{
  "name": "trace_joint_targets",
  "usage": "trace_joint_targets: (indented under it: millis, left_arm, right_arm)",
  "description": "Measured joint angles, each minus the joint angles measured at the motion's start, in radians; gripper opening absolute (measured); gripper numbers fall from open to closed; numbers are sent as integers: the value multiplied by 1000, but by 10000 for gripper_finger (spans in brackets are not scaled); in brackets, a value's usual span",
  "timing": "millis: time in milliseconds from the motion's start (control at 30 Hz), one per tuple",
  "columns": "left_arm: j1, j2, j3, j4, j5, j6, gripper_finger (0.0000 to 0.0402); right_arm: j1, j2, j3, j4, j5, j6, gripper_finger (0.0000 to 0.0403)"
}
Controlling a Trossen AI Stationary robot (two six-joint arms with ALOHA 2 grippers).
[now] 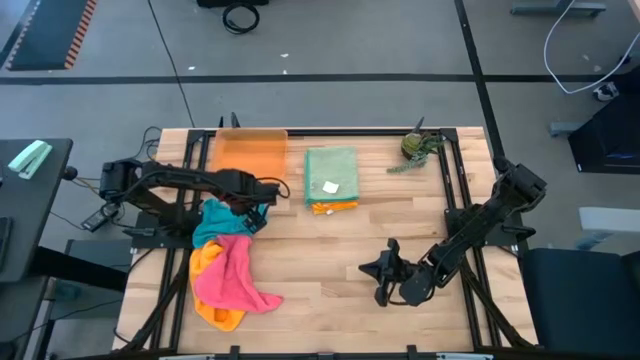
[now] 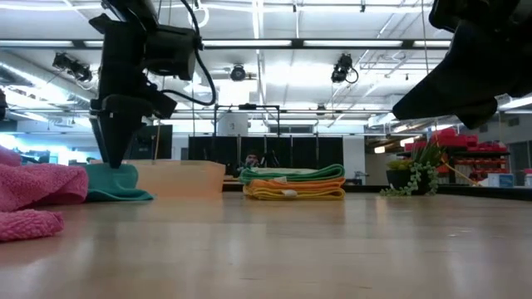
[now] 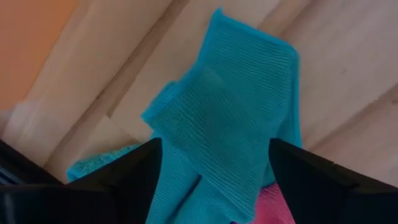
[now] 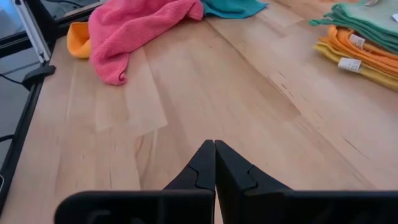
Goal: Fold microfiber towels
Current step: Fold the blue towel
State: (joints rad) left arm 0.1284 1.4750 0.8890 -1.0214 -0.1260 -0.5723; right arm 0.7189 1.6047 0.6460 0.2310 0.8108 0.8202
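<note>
Near the bench's left edge, about midway along it, the left gripper (image 1: 262, 192) hovers over the teal towel (image 1: 218, 222), which lies crumpled at the far end of a loose heap. Its fingers (image 3: 134, 177) are spread wide with the teal cloth showing between them, and nothing is clamped; from the level view they point straight down just above the cloth. The pink towel (image 1: 232, 272) and an orange towel (image 1: 212, 300) sprawl toward the near-left corner, partly overlapping the teal one. A finished stack of folded towels (image 1: 331, 180), sage green on top with orange and yellow beneath, sits by the far edge near the middle, just beside the orange tray (image 1: 249, 153).

The step in hand looks like taking the teal towel out of the heap to spread it. To do that well, the fingers should drop onto a single free corner or hem, not the bunched middle, so only one layer is pinched and the pink towel is not dragged along. Lifting high enough lets the cloth hang clear before it is laid on the bare wood in the middle of the bench.

The right gripper (image 1: 384, 272) waits toward the near edge, right of centre, fingers (image 4: 214, 163) pressed together and holding nothing; it would be well placed to take the opposite corner.
</note>
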Motion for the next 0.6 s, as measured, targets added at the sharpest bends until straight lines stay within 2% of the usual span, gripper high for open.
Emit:
trace_joint_targets:
  millis: [167,333,433,600]
  left_arm:
    - [-24,19,0,3,0,-1,287]
    - [-57,64,0,6,1,-12,231]
    - [-73,83,0,10,0,-3,172]
    - [-96,81,10,55,-24,45,29]
  right_arm:
    - [0,0,0,-5,0,-6,6]
    - [0,0,0,-5,0,-7,6]
    - [2,0,0,-5,0,-4,6]
    - [11,0,0,-5,0,-5,6]
